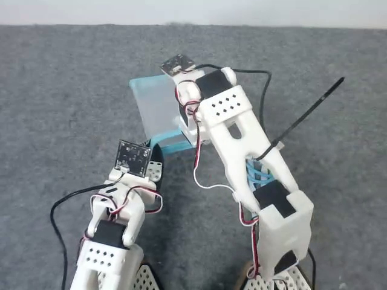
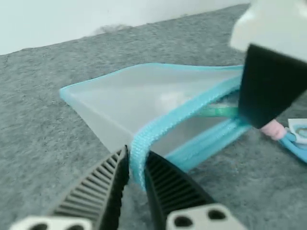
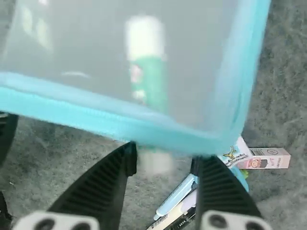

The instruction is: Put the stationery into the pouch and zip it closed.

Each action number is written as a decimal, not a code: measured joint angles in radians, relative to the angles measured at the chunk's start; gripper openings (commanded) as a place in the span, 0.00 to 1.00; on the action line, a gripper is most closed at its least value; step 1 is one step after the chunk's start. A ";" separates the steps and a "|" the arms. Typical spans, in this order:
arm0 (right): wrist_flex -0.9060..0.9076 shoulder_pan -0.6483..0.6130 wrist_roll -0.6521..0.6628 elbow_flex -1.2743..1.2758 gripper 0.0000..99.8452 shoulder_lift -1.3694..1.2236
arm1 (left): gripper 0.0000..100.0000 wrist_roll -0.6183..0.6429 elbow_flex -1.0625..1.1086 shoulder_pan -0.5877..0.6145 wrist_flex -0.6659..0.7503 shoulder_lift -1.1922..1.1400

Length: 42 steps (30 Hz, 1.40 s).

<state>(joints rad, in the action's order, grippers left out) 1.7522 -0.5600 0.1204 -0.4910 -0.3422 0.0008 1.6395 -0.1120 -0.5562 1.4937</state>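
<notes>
The grey felt-like table [image 1: 60, 90] spreads under both arms. On it, towards the far side, lies the pouch [image 1: 154, 103] — translucent, frosted, with light-blue trim and a light-blue zipper band along its near edge. In the left wrist view its mouth stands open, the upper zipper band lifted off the lower one.

The left gripper [image 2: 136, 167] is pinching that upper band at the pouch's near corner, its ribbed black fingers pressed together on the blue tape. The right gripper [image 3: 164, 155] is at the pouch's open mouth, just beside the left one; its fingers are spread, and the white end of a green-and-white stick [image 3: 146, 67] lies between them. I cannot tell whether either finger touches it. Most of the stick is already inside the pouch and shows through the frosted wall.

Outside the pouch, on the table near the right gripper, lie a few pens [image 3: 175, 199] with light-blue and white barrels, bunched together. Just beside them is a small pink-and-white box [image 3: 264, 158], lying flat.
</notes>
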 measured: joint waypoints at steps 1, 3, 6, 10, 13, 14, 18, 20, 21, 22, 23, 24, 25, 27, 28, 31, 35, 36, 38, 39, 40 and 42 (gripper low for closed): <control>0.000 0.000 0.000 0.000 0.19 0.000 | 0.01 0.000 0.000 0.003 0.000 0.000; 0.000 0.000 0.000 0.000 0.19 0.003 | 0.01 0.000 0.000 0.003 0.000 0.000; 0.000 0.000 0.009 0.000 0.19 0.057 | 0.01 0.000 0.000 0.005 0.000 0.000; 0.000 0.017 0.035 0.041 0.19 0.215 | 0.01 -0.006 0.000 0.005 0.000 0.000; 0.000 0.037 0.069 0.135 0.19 0.348 | 0.01 -0.008 0.002 0.034 0.000 0.000; 0.000 0.046 0.078 0.178 0.19 0.394 | 0.01 -0.008 0.002 0.068 0.000 0.000; -0.006 0.141 0.106 0.396 0.19 0.551 | 0.01 0.018 0.002 0.167 0.000 0.000; -0.044 0.210 0.133 0.535 0.19 0.605 | 0.01 0.017 0.002 0.147 0.000 0.000; -0.077 0.244 0.147 0.611 0.19 0.624 | 0.01 0.012 0.002 0.123 -0.003 0.000; -0.114 0.278 0.163 0.694 0.19 0.640 | 0.01 0.008 0.002 0.095 -0.005 0.000; -0.155 0.311 0.176 0.775 0.19 0.651 | 0.01 0.006 0.002 0.072 -0.005 0.000; -0.201 0.345 0.192 0.858 0.19 0.660 | 0.01 0.006 0.002 0.068 -0.005 0.000; -0.245 0.377 0.207 0.941 0.19 0.667 | 0.01 0.006 0.002 0.081 -0.005 0.000; -0.334 0.436 0.236 1.086 0.19 0.671 | 0.01 0.014 0.002 0.121 -0.005 0.000; -0.371 0.465 0.250 1.149 0.19 0.671 | 0.01 0.017 0.002 0.147 -0.005 0.000; -0.450 0.512 0.281 1.290 0.19 0.671 | 0.01 0.021 0.002 0.175 -0.005 0.000; -0.523 0.514 0.292 1.402 0.19 0.671 | 0.01 0.021 0.002 0.175 -0.005 0.000; -0.546 0.514 0.292 1.424 0.19 0.671 | 0.01 0.021 0.002 0.175 -0.005 0.000; -0.586 0.522 0.292 1.464 0.19 0.674 | 0.01 0.021 0.002 0.175 -0.005 0.000; -0.603 0.523 0.292 1.484 0.18 0.681 | 0.01 0.021 0.002 0.175 -0.005 0.000; -0.618 0.523 0.293 1.502 0.16 0.689 | 0.01 0.021 0.002 0.175 -0.005 0.000; -0.652 0.520 0.292 1.536 0.09 0.694 | 0.01 0.021 0.002 0.175 -0.005 0.000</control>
<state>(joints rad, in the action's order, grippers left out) 1.1001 -0.0399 0.4120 1.0449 0.3514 0.0222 1.6410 0.0629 -0.5608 1.4937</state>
